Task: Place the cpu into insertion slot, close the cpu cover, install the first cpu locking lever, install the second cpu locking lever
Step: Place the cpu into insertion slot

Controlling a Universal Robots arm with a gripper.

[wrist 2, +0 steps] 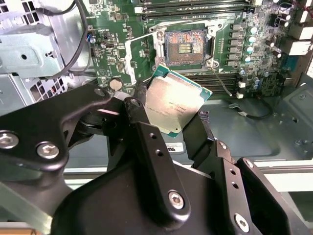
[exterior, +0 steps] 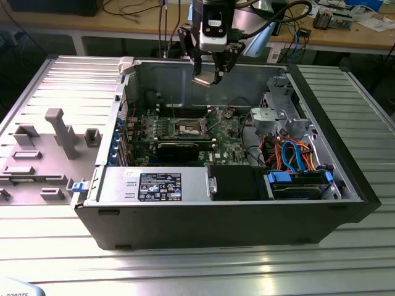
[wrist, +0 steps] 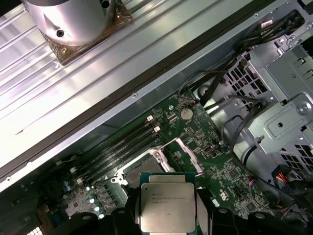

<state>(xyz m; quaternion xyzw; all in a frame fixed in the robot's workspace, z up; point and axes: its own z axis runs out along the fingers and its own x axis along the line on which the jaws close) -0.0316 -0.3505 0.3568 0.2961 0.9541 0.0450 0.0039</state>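
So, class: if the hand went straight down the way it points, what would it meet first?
Probably the green board near the insertion slot, with the held cpu touching first; depth is unclear.

A workshop-like lab: open computer case on a ribbed metal table, cable-strewn benches behind

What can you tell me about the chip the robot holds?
The cpu is a thin square chip: dull silver metal top with faint print, green rim. The gripper clamps two opposite edges, holding it tilted. It hangs over the open case, well clear of the uncovered slot, touching nothing else.
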